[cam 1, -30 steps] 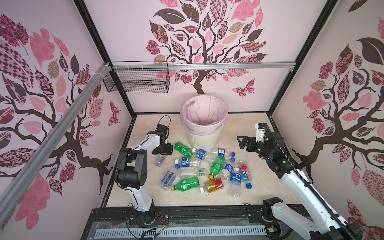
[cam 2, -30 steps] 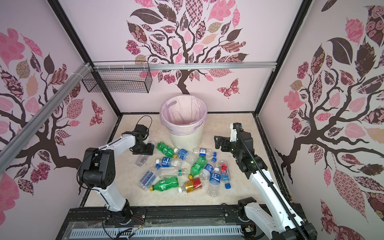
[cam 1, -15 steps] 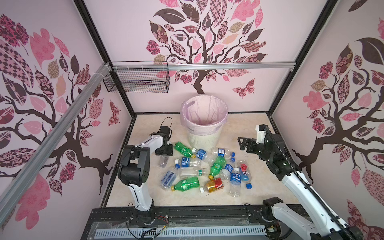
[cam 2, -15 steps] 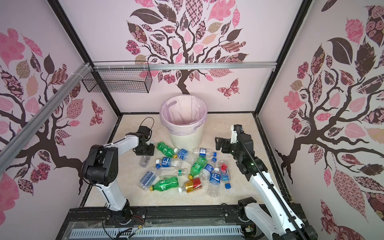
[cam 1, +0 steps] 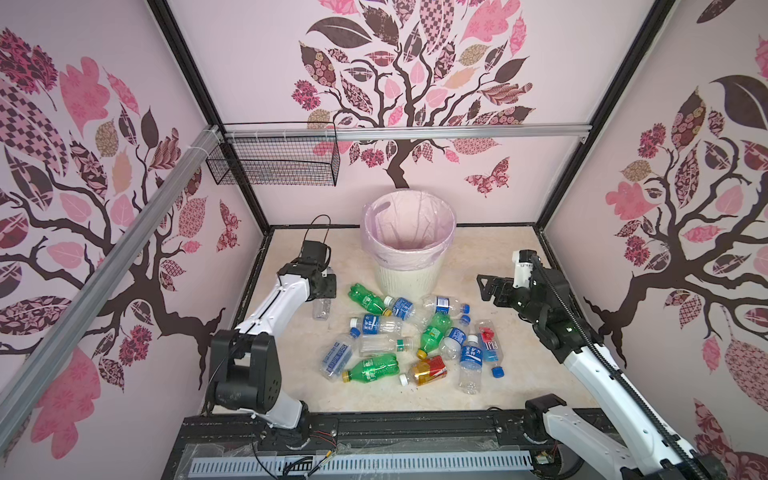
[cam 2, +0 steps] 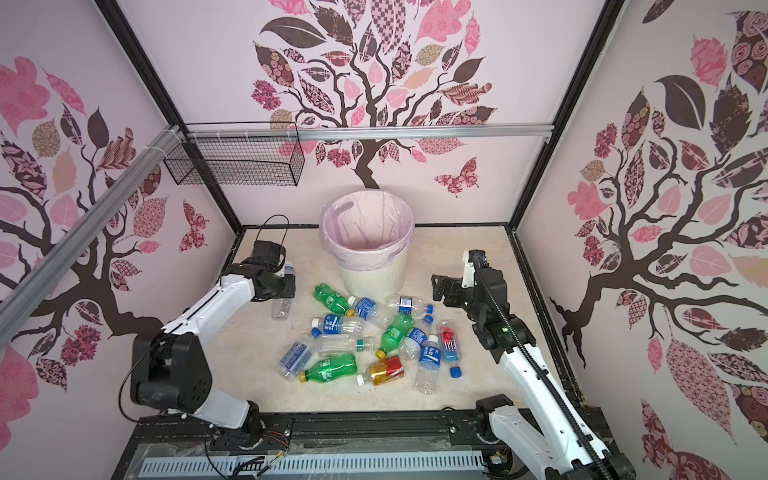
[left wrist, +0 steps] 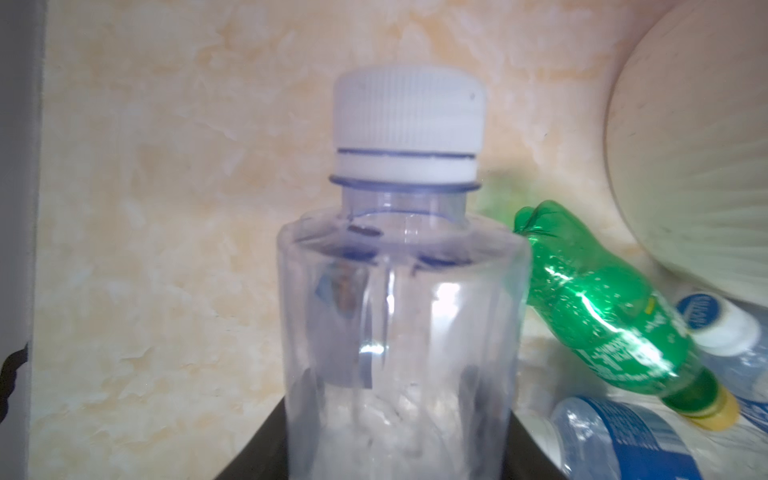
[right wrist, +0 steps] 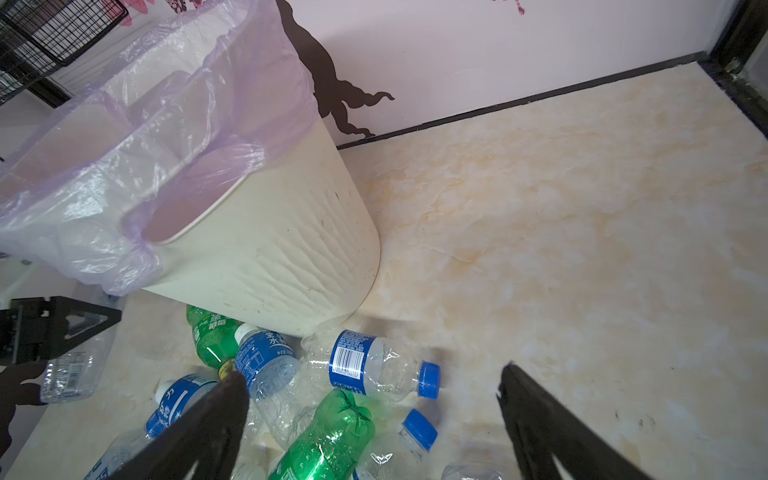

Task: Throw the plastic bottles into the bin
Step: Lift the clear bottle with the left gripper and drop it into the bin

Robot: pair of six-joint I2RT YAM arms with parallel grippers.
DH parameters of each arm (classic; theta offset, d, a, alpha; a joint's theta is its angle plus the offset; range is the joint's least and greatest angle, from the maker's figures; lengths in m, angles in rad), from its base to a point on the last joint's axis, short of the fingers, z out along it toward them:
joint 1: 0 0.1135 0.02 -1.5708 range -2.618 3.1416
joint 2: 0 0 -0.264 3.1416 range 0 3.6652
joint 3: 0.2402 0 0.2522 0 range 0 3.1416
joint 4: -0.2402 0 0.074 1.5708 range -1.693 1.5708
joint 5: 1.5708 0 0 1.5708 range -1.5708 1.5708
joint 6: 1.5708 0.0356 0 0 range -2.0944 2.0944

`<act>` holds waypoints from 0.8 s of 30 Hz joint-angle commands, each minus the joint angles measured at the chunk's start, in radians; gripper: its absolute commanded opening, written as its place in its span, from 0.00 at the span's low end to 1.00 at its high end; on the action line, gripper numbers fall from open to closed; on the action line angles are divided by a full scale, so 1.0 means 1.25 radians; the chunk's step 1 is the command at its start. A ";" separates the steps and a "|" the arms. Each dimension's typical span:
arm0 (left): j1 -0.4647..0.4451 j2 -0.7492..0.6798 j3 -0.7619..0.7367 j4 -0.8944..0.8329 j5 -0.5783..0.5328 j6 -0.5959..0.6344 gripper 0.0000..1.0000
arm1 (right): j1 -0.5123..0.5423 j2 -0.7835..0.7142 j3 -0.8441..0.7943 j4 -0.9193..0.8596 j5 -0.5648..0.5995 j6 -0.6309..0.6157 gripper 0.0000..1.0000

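Observation:
My left gripper (cam 1: 325,292) is shut on a clear plastic bottle (cam 1: 322,308) with a white cap, left of the bin. In the left wrist view this bottle (left wrist: 399,299) fills the middle, its lower body between the dark jaws of the gripper (left wrist: 395,436). The cream ribbed bin (cam 1: 405,279) with its pale pink bag stands at the back centre; its inside looks empty. Several plastic bottles (cam 1: 415,336), clear with blue labels, green, and one amber, lie in front of it. My right gripper (cam 1: 485,287) hangs open above the heap's right edge, also seen as the gripper (right wrist: 372,374) over a blue-capped bottle (right wrist: 374,365).
A black wire mesh basket (cam 1: 274,160) hangs from the metal rail (cam 1: 415,134) at the back left. Patterned walls close in the beige floor (cam 1: 490,249) on three sides. A black frame edge (cam 1: 374,419) runs along the front.
My left gripper has shut on the clear white-capped bottle, which has been lifted off the floor with the gripper. My right gripper has stayed open and drifted only a little.

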 commanded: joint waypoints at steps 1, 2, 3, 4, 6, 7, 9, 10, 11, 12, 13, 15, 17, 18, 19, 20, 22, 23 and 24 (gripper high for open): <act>0.013 -0.091 0.038 -0.019 0.095 0.046 0.54 | 0.001 -0.022 -0.006 -0.028 0.023 -0.004 0.96; 0.017 -0.115 0.048 -0.026 0.113 0.053 0.54 | 0.001 -0.024 -0.007 -0.032 0.028 -0.006 0.96; 0.021 -0.138 0.065 -0.035 0.138 0.060 0.53 | 0.001 -0.028 -0.008 -0.036 0.032 -0.005 0.96; 0.022 -0.157 0.083 -0.046 0.164 0.071 0.53 | 0.001 -0.032 -0.010 -0.038 0.036 -0.005 0.96; 0.023 -0.184 0.123 -0.063 0.206 0.080 0.53 | 0.001 -0.038 -0.016 -0.038 0.039 -0.003 0.96; 0.023 -0.195 0.146 -0.067 0.226 0.079 0.53 | 0.001 -0.043 -0.017 -0.038 0.038 0.000 0.96; 0.023 -0.207 0.187 -0.066 0.280 0.065 0.53 | 0.001 -0.047 -0.017 -0.043 0.039 0.001 0.95; 0.023 -0.209 0.206 -0.055 0.318 0.051 0.53 | 0.001 -0.050 -0.015 -0.047 0.039 0.001 0.95; 0.023 -0.210 0.222 -0.037 0.356 0.033 0.53 | 0.001 -0.053 -0.015 -0.050 0.038 -0.001 0.95; 0.023 -0.206 0.237 -0.007 0.403 0.006 0.53 | 0.001 -0.056 -0.013 -0.053 0.040 -0.003 0.95; 0.022 -0.195 0.252 0.031 0.449 -0.027 0.53 | 0.001 -0.058 -0.011 -0.057 0.040 -0.005 0.95; 0.008 -0.156 0.300 0.095 0.511 -0.089 0.53 | 0.001 -0.060 -0.004 -0.068 0.041 -0.012 0.95; -0.034 -0.095 0.380 0.119 0.514 -0.107 0.53 | 0.001 -0.061 0.008 -0.086 0.043 -0.014 0.95; -0.060 -0.052 0.435 0.115 0.500 -0.105 0.53 | 0.001 -0.063 0.012 -0.094 0.046 -0.015 0.95; -0.082 -0.004 0.494 0.108 0.500 -0.108 0.53 | 0.001 -0.066 0.016 -0.105 0.052 -0.013 0.95; -0.096 0.030 0.541 0.108 0.509 -0.114 0.53 | 0.001 -0.066 0.021 -0.119 0.062 -0.010 0.95; -0.119 0.125 0.646 0.118 0.512 -0.149 0.53 | 0.001 -0.060 0.033 -0.155 0.088 -0.007 0.96; -0.127 0.163 0.684 0.117 0.510 -0.160 0.54 | 0.001 -0.057 0.035 -0.168 0.098 -0.004 0.95; -0.134 0.205 0.720 0.118 0.513 -0.172 0.60 | 0.001 -0.053 0.039 -0.183 0.108 0.001 0.95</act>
